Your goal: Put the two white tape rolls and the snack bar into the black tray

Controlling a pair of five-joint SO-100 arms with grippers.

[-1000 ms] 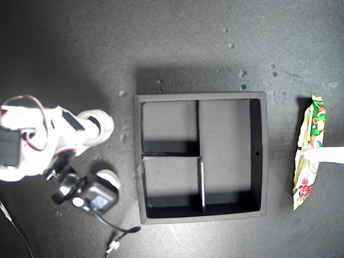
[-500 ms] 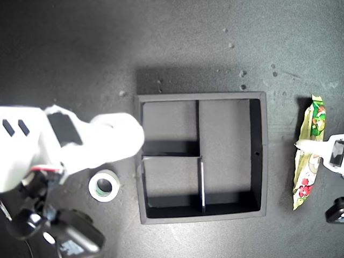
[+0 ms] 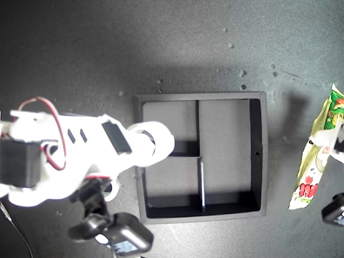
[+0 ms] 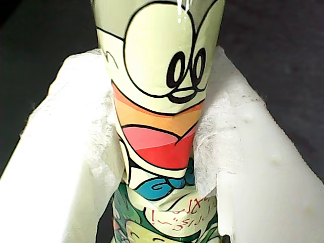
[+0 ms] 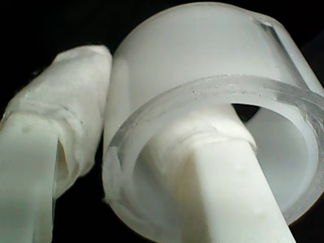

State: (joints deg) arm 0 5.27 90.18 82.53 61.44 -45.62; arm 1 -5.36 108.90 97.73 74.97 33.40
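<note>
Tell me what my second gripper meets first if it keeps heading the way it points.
Likely the black tray: my second gripper, shut on the plain white tape roll, points across its near wall toward the small compartments. Height above the tray is unclear.

My first gripper (image 4: 159, 167) and my second gripper (image 5: 109, 152), fingers clamped.

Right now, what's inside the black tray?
Nothing lies in the black tray where its floor shows. My second gripper, holding the plain white tape roll, covers part of two small compartments.
</note>
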